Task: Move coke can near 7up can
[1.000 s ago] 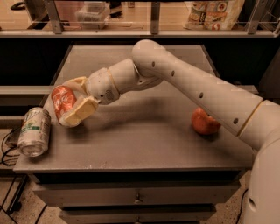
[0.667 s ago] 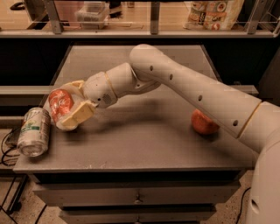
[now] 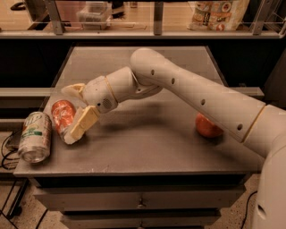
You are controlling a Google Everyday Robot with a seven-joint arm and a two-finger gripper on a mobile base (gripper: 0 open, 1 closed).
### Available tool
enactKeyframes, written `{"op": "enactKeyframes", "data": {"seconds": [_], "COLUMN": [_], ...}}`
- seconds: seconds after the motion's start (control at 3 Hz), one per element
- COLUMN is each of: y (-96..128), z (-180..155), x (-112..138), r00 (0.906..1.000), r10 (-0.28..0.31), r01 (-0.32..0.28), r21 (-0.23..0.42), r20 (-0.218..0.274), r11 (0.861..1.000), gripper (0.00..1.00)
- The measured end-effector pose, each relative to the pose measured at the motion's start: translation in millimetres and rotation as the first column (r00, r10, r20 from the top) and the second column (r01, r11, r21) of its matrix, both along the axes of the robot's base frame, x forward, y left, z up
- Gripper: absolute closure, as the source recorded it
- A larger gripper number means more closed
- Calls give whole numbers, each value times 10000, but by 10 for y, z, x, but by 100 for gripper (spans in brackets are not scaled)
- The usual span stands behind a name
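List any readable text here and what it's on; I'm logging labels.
No text reads clearly.
7up can: green markings, too blurred to read.
coke can, by the open gripper beside the 7up can: lettering unreadable.
packages at top right: print too blurred.

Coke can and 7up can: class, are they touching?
Cannot tell. The camera view shows the coke can, by the open end effector at picture left, right beside the 7up can; neither gap nor contact is plain.

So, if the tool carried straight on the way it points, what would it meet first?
Likely the 7up can, lying just left of the tool and the coke can; depth is unclear.
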State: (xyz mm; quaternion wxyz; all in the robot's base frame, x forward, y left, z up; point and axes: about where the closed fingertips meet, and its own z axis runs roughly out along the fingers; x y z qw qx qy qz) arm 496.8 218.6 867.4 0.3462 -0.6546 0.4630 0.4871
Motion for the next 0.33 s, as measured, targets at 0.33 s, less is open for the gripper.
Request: {"op": "enactKeyframes", "data": {"seconds": [0.33], "y": [1], "z": [0], "x": [-1], "r00": [10000], "r10": [2], "r01": [-2], "r21": [0], "r20": [0], "r11": [10000], "gripper": [0]}}
